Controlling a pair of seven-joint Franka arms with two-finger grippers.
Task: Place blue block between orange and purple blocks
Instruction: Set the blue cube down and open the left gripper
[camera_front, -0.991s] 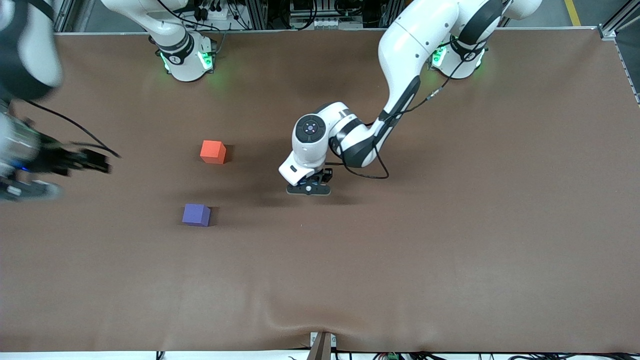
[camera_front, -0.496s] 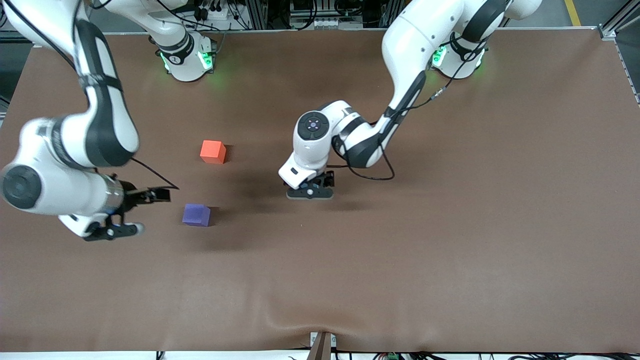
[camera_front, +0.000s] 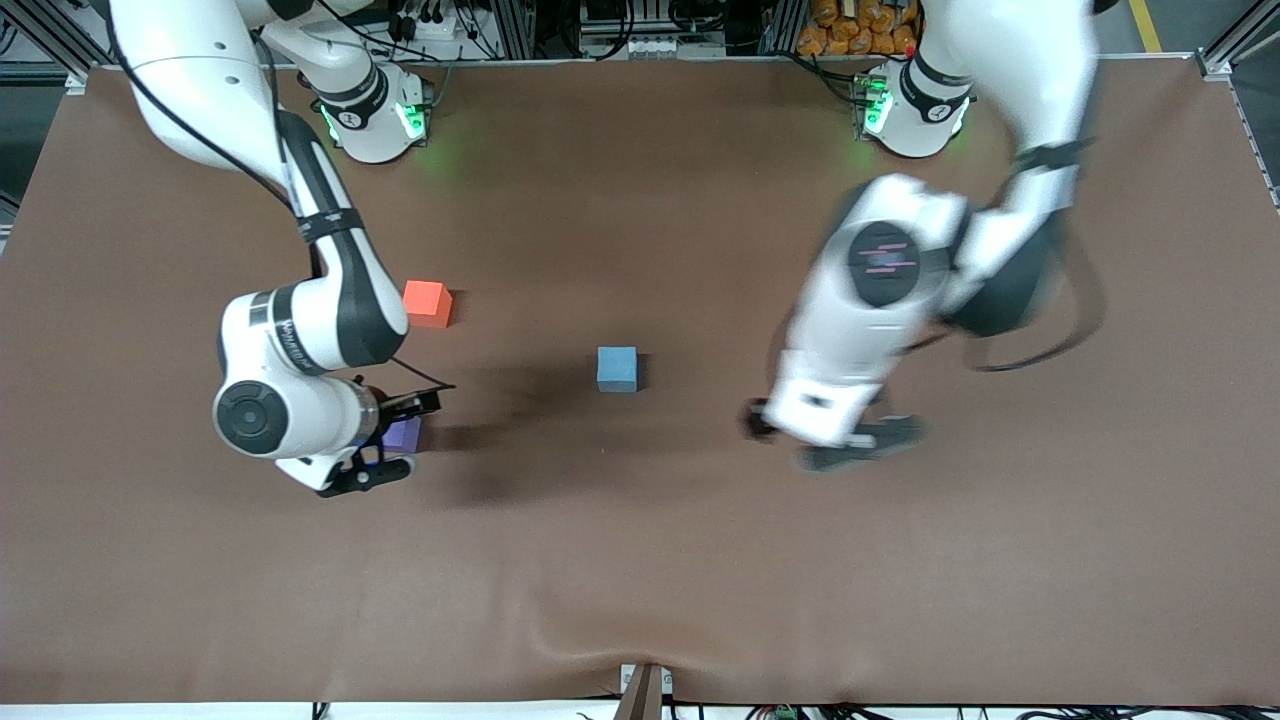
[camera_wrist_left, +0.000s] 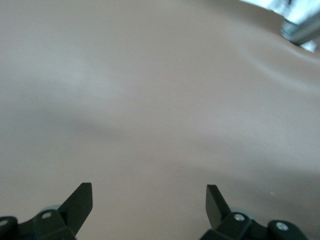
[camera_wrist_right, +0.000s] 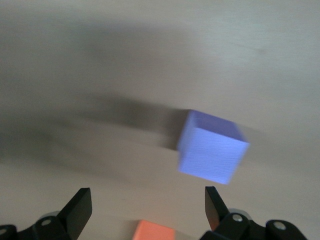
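Note:
The blue block (camera_front: 617, 368) sits alone on the brown table mat. The orange block (camera_front: 427, 303) lies toward the right arm's end, and the purple block (camera_front: 405, 434) lies nearer the front camera than it, partly hidden under the right hand. My right gripper (camera_front: 366, 474) is open and empty well above the table near the purple block. The right wrist view shows the purple block (camera_wrist_right: 212, 150) ahead of the open gripper (camera_wrist_right: 147, 202) and the orange block (camera_wrist_right: 155, 231) at the frame edge. My left gripper (camera_front: 856, 446) is open and empty over bare mat (camera_wrist_left: 150, 100), away from the blue block toward the left arm's end.
The brown mat (camera_front: 640, 580) covers the whole table. A small bracket (camera_front: 645, 690) sits at the table edge nearest the front camera. The two arm bases (camera_front: 370, 115) stand along the edge farthest from that camera.
The left arm has pulled away toward its end of the table, uncovering the blue block. The right arm has swung in from the table's end to the purple block.

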